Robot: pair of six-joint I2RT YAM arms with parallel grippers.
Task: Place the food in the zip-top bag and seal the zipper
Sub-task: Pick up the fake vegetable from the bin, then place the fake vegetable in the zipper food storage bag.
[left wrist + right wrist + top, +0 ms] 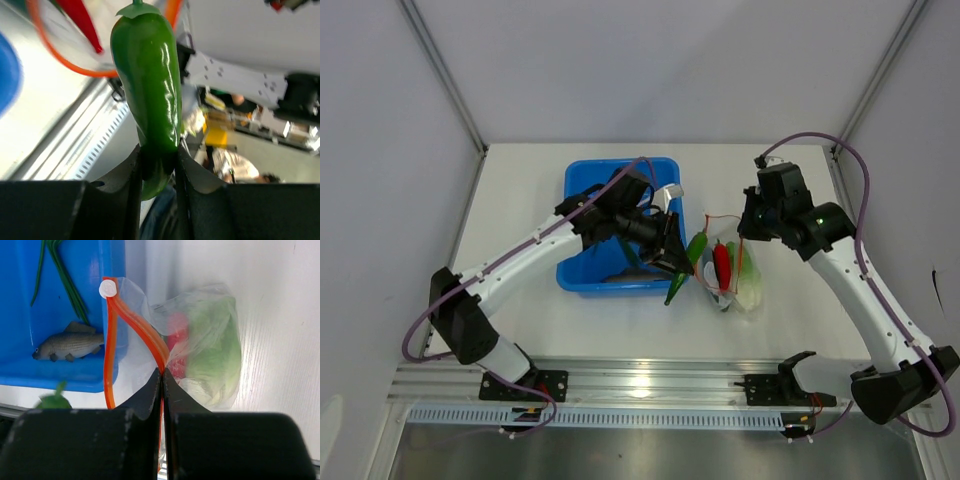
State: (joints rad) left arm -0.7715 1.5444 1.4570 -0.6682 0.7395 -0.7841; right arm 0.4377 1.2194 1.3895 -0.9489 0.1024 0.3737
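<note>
Bright, even light; glare on green pepper (150, 85), blurred background.

We see the left gripper (678, 262) reach over the blue bin (582, 190) with a green pepper (696, 248) at its tip, just beside a clear bag (742, 304) holding a red chili (722, 265) and pale cabbage (752, 281), the right gripper (748, 228) at its orange strip (709, 222).

Your pepper (150, 85) is glossy green, the chili (722, 265) red, the cabbage (215, 360) pale green, the zipper (137, 327) on the clear bag (210, 300) orange-red. At the bag's nine o'clock, the bin (582, 185) is blue.
</note>
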